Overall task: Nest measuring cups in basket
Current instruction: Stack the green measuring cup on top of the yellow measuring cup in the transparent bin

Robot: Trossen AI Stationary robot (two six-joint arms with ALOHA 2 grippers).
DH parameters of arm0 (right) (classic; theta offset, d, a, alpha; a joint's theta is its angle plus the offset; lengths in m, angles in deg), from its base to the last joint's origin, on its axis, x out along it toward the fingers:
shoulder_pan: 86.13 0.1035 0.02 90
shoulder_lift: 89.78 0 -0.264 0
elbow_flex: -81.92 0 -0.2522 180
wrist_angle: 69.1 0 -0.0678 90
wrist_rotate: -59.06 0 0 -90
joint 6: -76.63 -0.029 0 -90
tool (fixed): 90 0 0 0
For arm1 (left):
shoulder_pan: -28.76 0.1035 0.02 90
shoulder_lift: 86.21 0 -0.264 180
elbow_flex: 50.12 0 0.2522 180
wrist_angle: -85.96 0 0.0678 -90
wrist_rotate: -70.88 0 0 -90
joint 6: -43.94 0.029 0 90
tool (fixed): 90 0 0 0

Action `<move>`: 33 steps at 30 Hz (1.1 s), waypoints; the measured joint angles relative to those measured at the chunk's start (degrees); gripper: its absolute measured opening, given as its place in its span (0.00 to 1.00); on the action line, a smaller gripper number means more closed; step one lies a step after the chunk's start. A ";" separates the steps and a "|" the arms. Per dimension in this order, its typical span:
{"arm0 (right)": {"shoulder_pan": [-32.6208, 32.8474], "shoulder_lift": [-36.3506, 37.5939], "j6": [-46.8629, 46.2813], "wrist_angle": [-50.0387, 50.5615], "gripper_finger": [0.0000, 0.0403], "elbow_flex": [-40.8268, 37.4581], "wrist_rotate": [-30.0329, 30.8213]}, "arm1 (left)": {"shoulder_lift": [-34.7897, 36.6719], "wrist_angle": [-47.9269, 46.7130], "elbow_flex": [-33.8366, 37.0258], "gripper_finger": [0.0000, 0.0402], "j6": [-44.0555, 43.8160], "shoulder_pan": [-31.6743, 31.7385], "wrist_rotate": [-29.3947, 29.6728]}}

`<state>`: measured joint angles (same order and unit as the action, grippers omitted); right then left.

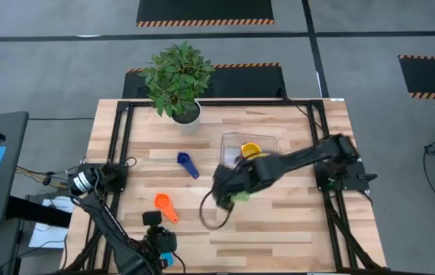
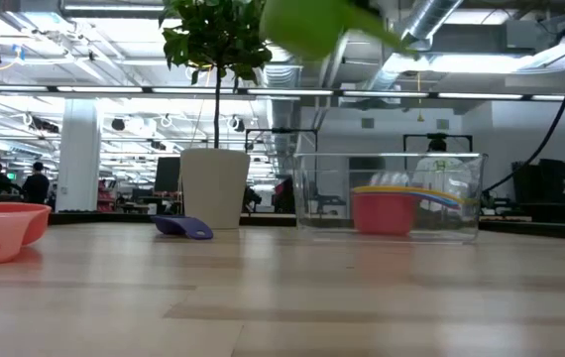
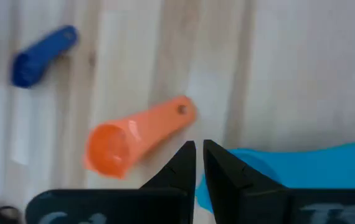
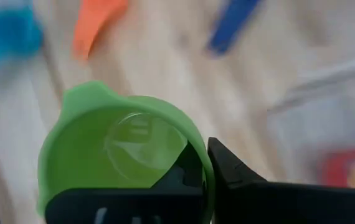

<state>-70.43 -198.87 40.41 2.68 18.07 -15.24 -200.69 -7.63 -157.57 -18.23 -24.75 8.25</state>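
Observation:
My right gripper (image 4: 205,163) is shut on the green measuring cup (image 4: 112,149) and hovers over the table's middle (image 1: 229,189), near side of the clear basket (image 1: 252,147). The green cup (image 2: 312,25) is high above the wood. In the basket a red cup (image 2: 387,211) sits with a yellow cup (image 1: 250,150) in it. The dark blue cup (image 1: 187,163) and the orange cup (image 1: 165,207) lie on the table left of the basket. My left gripper (image 3: 199,155) is shut by the near edge, over a light blue cup (image 3: 289,171). It does not touch that cup. My right gripper pinches the green cup's wall at the rim (image 4: 203,177), one finger (image 4: 180,177) inside the bowl and the other finger (image 4: 233,171) outside. The fingers come from above, slanting. The cup is lifted clear of the table, its mouth facing the wrist camera.
A white pot with a green plant (image 1: 179,84) stands at the far edge, left of the basket. Black frame rails (image 1: 122,137) run along the table's left and right sides. Bare wood (image 1: 278,221) lies near and right of the right gripper.

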 joint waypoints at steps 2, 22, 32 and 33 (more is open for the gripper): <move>-0.14 4.07 -5.64 5.07 0.02 0.69 7.30 | 0.00 -2.11 0.00 0.05 -0.44 -0.01 1.07; -14.29 11.23 -15.14 16.32 0.02 -13.97 14.46 | 5.79 -9.41 5.49 0.01 2.43 -1.27 6.99; -18.82 9.05 -6.23 7.41 0.02 -20.68 12.06 | 9.99 3.14 16.77 0.01 5.35 -0.26 2.64; -18.97 8.90 -5.64 6.57 0.02 -21.30 11.38 | 9.99 3.10 16.83 0.01 5.35 -0.26 2.43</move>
<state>-89.40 -189.96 34.78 9.25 -3.23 -3.86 -190.70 -4.52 -140.74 -12.88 -25.01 10.68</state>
